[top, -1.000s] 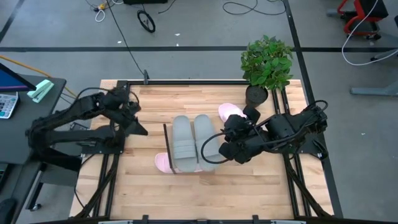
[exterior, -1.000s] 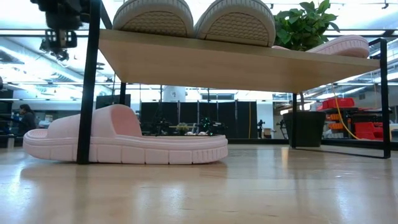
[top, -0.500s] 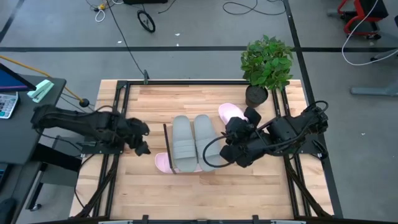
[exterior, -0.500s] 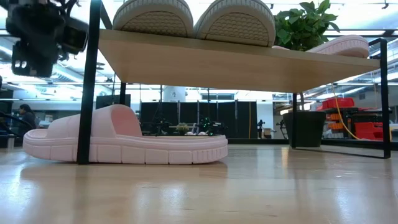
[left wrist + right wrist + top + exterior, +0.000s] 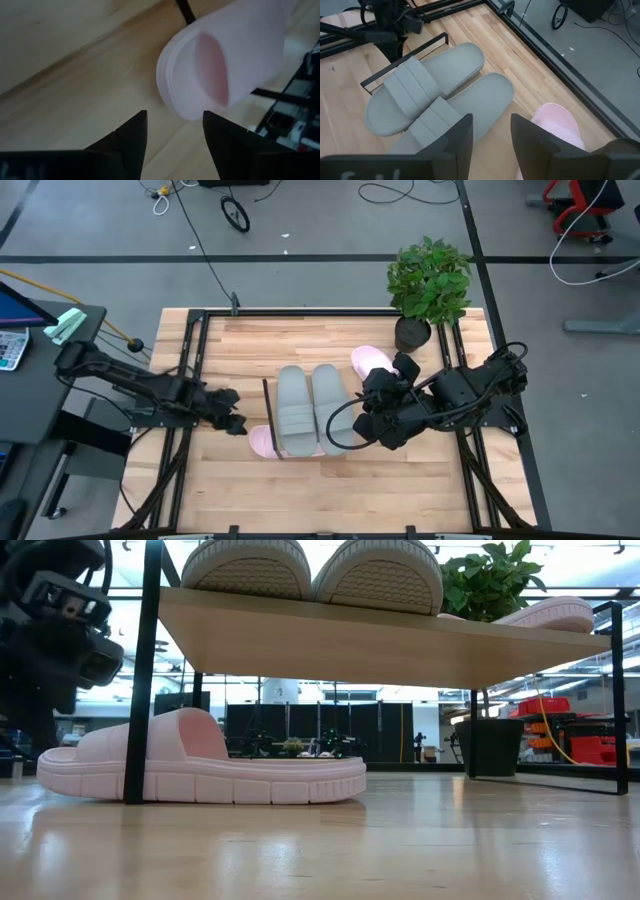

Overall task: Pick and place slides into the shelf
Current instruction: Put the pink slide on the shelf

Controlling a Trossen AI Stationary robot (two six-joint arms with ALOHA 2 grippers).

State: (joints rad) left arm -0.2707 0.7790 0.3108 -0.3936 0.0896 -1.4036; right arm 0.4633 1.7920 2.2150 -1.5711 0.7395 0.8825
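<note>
Two dark fingers of the left gripper (image 5: pixel 172 131) spread apart, empty, low beside the soft pink slide (image 5: pixel 225 55); right gripper (image 5: pixel 491 131) hovers parted, empty.

Overall light: bright, even light is falling from overhead across the worktop (image 5: pixel 330 480).
Shadows: soft, short ones are lying under both arms in the high view.
Backlight: ceiling lights are glaring behind the shelf (image 5: pixel 380 635) in the low view, leaving its underside dim.
Blur: the left end effector (image 5: pixel 174 132) is showing smeared in the low view; the pink slide (image 5: pixel 225 55) is looking soft.
Right wrist view: staying sharp.
</note>
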